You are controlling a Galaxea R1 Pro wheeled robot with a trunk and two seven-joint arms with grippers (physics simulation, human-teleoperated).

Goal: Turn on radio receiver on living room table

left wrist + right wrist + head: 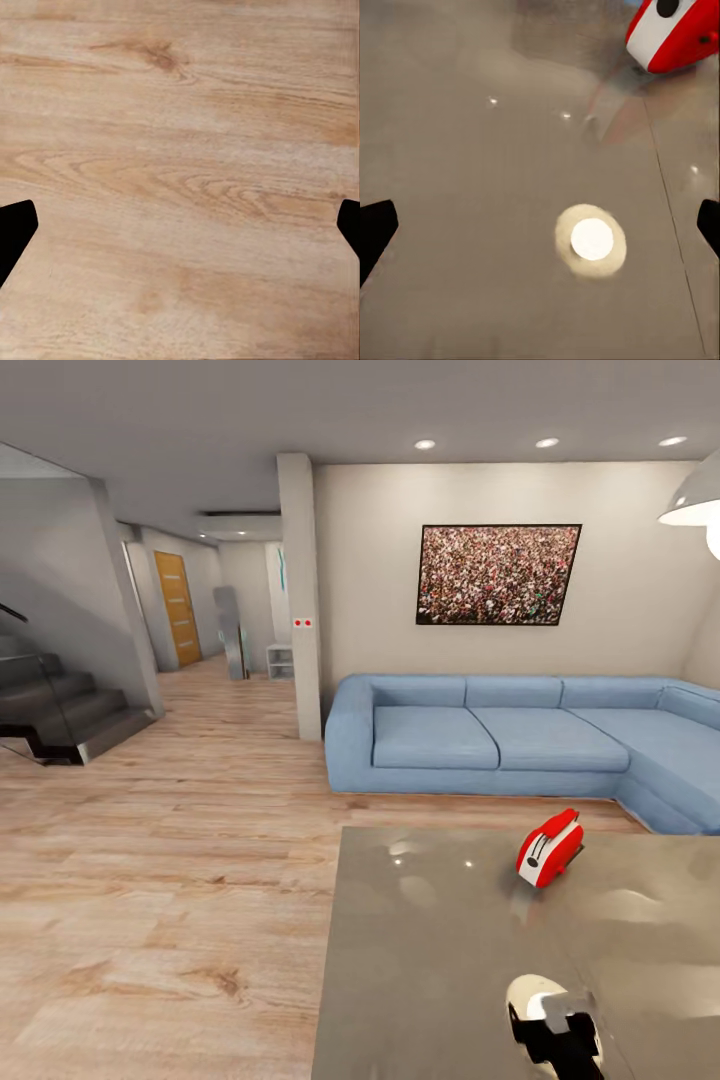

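Radio (549, 849) tilted on glossy grey worktop (430, 970), toward far edge, near sofa (520, 735) side; bare surface all round it. Worktop left edge borders wide open wood floor (150, 880) running to stairs (60, 710) and hallway. Right hand (540, 225) above worktop, fingers spread wide, nothing between, radio (675, 34) well ahead. Left hand (180, 225) spread over floor, holding nothing
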